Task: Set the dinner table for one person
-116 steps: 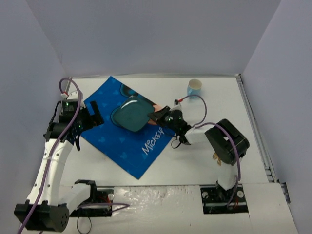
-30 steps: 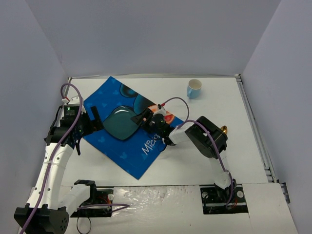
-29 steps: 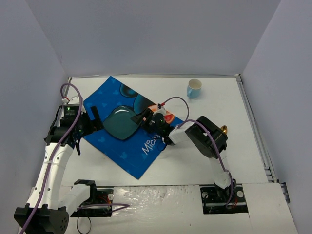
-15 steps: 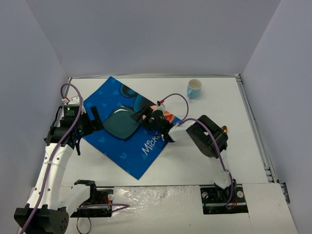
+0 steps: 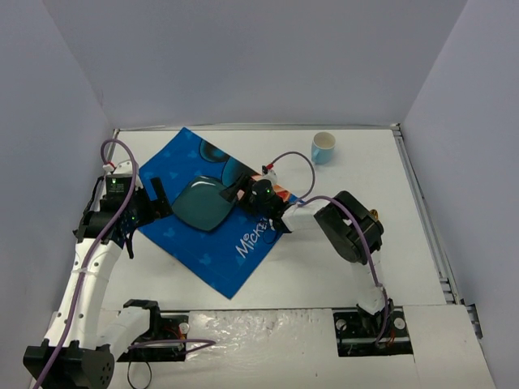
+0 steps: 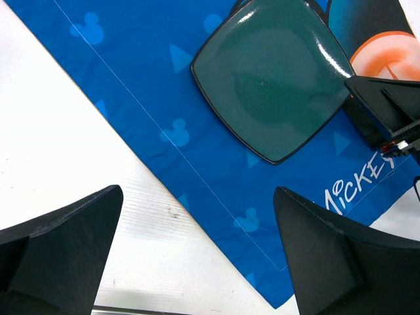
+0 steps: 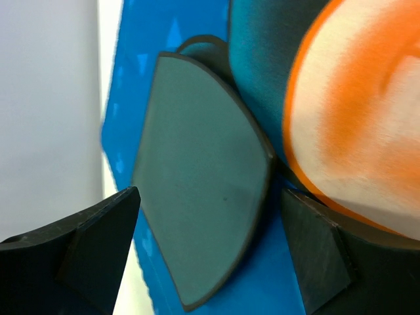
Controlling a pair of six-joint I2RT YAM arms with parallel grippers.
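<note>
**Tabletop state, plate on mat, both end effectors open**

Tabletop (image 5: 292,275): white, matte, fills the floor of the enclosure, pale walls on three sides, metal rail along the right edge. Arm bases bolted at the near edge.

Blue Mickey placemat (image 5: 203,251) lying flat on the left half of the tabletop, turned diamond-wise, one corner toward the near edge. Printed lettering readable near its right corner.

Dark teal plate (image 5: 203,203), rounded-square, glossy, resting flat on the placemat toward its far half. Nothing seen on the plate.

Small pale blue cup (image 5: 323,147) upright on bare tabletop near the far edge, right of centre, apart from the placemat.

Right end effector (image 5: 243,193): reached across over the placemat to the plate's right corner. Fingers spread wide in the right wrist view, with the plate corner lying in the gap between them (contact with the rim not resolvable; the fingers look just beside it in the left wrist view). Nothing clamped.

Left end effector (image 5: 162,197): at the placemat's left edge, fingers spread wide, empty. Left wrist view shows placemat edge and bare tabletop between the fingers, plate farther out and clear of both fingers.
</note>
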